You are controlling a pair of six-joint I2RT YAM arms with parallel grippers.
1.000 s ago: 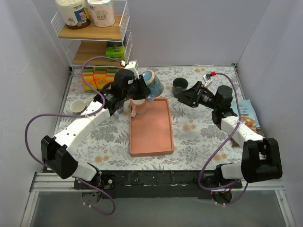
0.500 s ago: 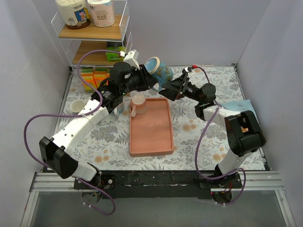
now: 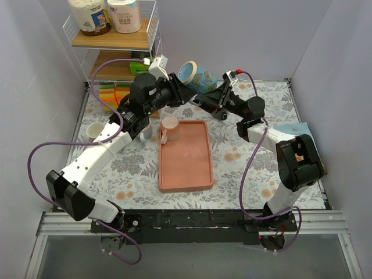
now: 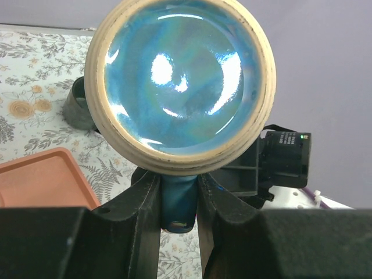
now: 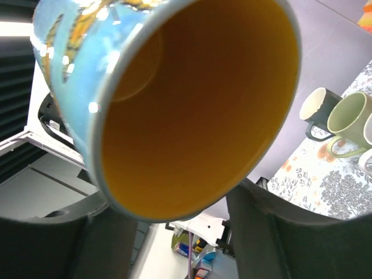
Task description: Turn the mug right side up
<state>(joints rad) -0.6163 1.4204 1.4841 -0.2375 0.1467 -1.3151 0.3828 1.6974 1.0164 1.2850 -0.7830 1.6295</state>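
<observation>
The blue patterned mug (image 3: 197, 77) is held in the air above the table's back middle, tipped on its side. Its glazed blue base (image 4: 180, 81) faces the left wrist camera. My left gripper (image 3: 180, 87) is shut on the mug's blue handle (image 4: 179, 200), which sits between the two fingers (image 4: 139, 221). My right gripper (image 3: 210, 97) is open and right at the mug's mouth. In the right wrist view the orange inside (image 5: 192, 99) fills the frame, with a finger on each side of the rim; I cannot tell if they touch it.
A salmon tray (image 3: 186, 168) lies mid-table with a pink mug (image 3: 169, 127) at its far end. A dark cup (image 4: 78, 107) stands behind the tray. A white cup (image 3: 95, 131) is at the left, a wire shelf (image 3: 116, 40) at back left and a packet (image 3: 296, 132) at the right.
My left gripper has lifted the mug higher, turning it somewhat. My right arm has swung left across the table until its open gripper reaches the mug's mouth.
</observation>
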